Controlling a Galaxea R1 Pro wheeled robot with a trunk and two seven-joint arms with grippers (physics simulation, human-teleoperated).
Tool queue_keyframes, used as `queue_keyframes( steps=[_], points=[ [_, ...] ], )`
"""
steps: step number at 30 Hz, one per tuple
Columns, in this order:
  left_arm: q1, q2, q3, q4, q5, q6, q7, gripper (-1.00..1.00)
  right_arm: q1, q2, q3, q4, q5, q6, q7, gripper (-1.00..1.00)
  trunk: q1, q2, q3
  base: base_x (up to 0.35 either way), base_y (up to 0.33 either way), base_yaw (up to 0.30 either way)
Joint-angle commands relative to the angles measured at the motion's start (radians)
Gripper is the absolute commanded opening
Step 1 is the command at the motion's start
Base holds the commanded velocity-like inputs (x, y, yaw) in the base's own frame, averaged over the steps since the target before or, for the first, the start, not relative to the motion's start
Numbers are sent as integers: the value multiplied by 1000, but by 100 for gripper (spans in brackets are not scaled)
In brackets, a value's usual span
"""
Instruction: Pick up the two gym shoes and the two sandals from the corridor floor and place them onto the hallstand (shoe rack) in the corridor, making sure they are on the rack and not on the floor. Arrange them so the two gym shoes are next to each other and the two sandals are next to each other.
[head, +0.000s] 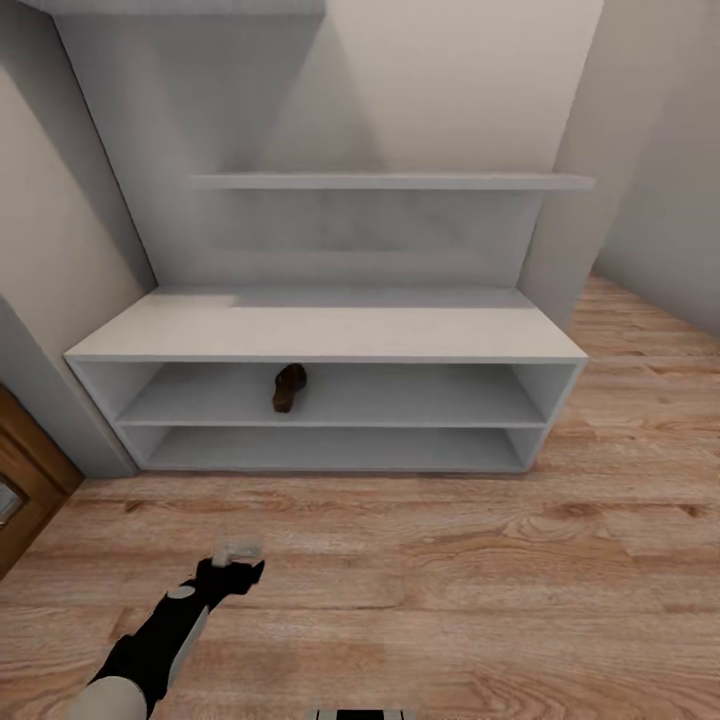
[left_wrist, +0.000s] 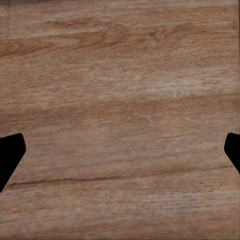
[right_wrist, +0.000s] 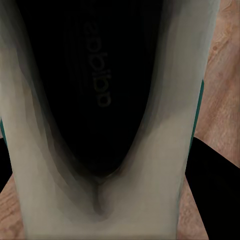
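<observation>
The hallstand (head: 330, 330) stands against the wall ahead, a pale grey bench with two low open shelves. One brown sandal (head: 289, 388) lies on its upper low shelf, left of the middle. My left gripper (head: 238, 553) hangs low over the corridor floor (head: 450, 560) in front of the hallstand. In the left wrist view the left gripper (left_wrist: 120, 155) is open over bare planks. In the right wrist view a cream gym shoe (right_wrist: 165, 150) with a black insole and a green side stripe sits very close between the dark fingers (right_wrist: 212, 170) of my right gripper (right_wrist: 105, 175).
A long wall shelf (head: 390, 181) hangs above the bench. A brown wooden door (head: 20, 490) is at the far left, beside a grey wall corner. Wood-plank floor runs on to the right past the hallstand's end.
</observation>
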Motion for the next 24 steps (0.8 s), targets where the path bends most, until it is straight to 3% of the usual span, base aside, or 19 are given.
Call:
queue_keyframes(
  steps=[1,10,14,17,24],
  points=[
    [13,0,5,-2,-10,-17,-7,100,-1,0,-4,0,1,1,8,-100,0,0,-1,-39,0,0],
    [133,16,15,1,3,-205,-32,100,-1,1,-3,1,1,1,8,-100,0,0,-1,-12,0,0],
    [178,49,26,10,12,-298,-136,100,-1,2,-3,2,1,0,8,-100,0,0,-1,-1,0,0],
    [192,67,41,18,26,-325,-192,100,-1,5,-3,1,1,0,8,-100,0,0,-1,0,0,0],
    [225,113,99,54,106,-363,-400,100,-1,16,-3,-2,0,0,8,-100,0,0,-1,0,0,0]
  ],
)
